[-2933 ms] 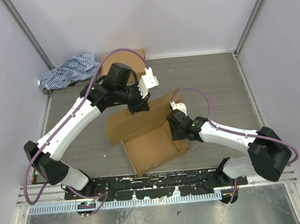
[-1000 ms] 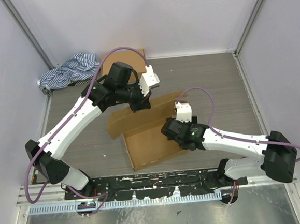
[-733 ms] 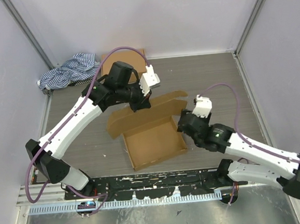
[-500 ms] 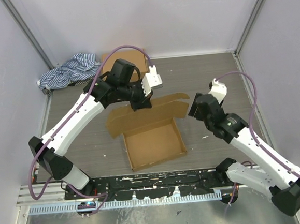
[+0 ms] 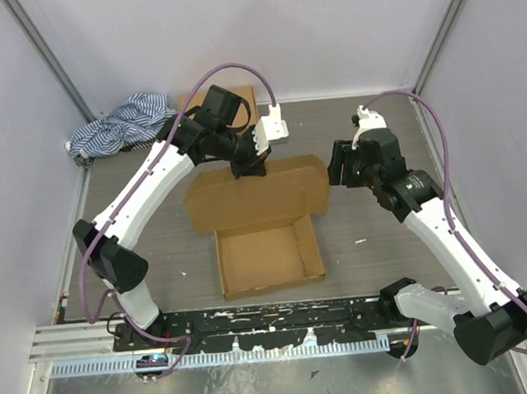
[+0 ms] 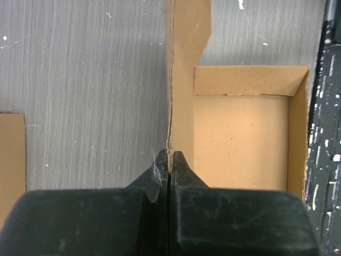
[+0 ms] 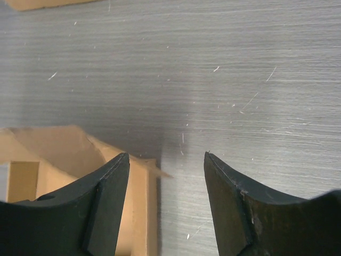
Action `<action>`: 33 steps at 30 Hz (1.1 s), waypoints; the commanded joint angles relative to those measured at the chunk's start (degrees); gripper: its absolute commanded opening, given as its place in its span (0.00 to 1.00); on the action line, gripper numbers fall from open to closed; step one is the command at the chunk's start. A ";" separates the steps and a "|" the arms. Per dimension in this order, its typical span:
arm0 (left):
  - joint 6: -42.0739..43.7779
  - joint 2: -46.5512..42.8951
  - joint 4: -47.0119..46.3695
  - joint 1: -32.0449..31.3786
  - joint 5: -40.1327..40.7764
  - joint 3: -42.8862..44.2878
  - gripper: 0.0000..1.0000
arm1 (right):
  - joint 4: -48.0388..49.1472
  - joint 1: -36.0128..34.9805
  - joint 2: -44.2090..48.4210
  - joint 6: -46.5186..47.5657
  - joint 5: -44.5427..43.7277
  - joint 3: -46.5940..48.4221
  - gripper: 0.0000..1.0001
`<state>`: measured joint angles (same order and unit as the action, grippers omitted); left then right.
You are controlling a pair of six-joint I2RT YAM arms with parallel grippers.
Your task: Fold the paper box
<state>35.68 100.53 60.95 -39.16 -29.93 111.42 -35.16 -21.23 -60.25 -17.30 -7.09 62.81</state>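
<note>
One paper box [image 5: 268, 256] | mid-table [image 5: 376, 124], base flat, lid panel [image 5: 254, 193] upright | left gripper [image 6: 169, 160] pinched tight on panel's top edge | right gripper [image 7: 166, 160] parted, empty, beside side tab [image 5: 319, 185] | advice: hold pinch firm, press tab inward squarely along crease | unclear: tab creases, right fingertips from overhead

right tool [image 5: 337, 166] | out of box [image 5: 266, 256], now beside it | rear flap [image 5: 254, 193] raised upright
</note>
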 commanded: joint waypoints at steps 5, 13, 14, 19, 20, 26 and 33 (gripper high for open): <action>-1.37 2.23 0.02 -0.02 0.23 2.68 0.02 | -4.48 0.07 3.55 5.23 2.00 0.73 0.66; -2.32 -0.69 -2.12 -0.11 0.49 -0.97 0.02 | -4.98 0.12 3.17 5.65 1.66 0.29 0.66; -2.29 -0.95 -2.12 -0.07 0.42 -1.23 0.02 | -4.59 0.07 3.10 5.98 2.38 0.41 0.66; -2.05 -1.68 -1.60 -0.10 -0.11 -1.55 0.02 | -3.14 0.11 1.86 7.63 7.77 1.20 0.66; -2.09 -1.86 -1.59 -0.14 -0.39 -1.69 0.02 | -2.58 0.07 1.50 8.12 9.37 1.24 0.66; -2.43 -2.81 -2.04 -0.77 -1.09 -2.80 0.03 | 2.63 0.13 -0.19 10.11 15.63 0.55 0.66; -3.31 -3.22 -3.06 -1.22 -0.64 -3.59 0.03 | 4.16 0.08 -4.23 10.78 17.39 0.83 0.64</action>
<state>33.45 99.42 59.20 -40.07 -30.00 108.68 -35.05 -21.26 -63.00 -7.81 6.94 62.76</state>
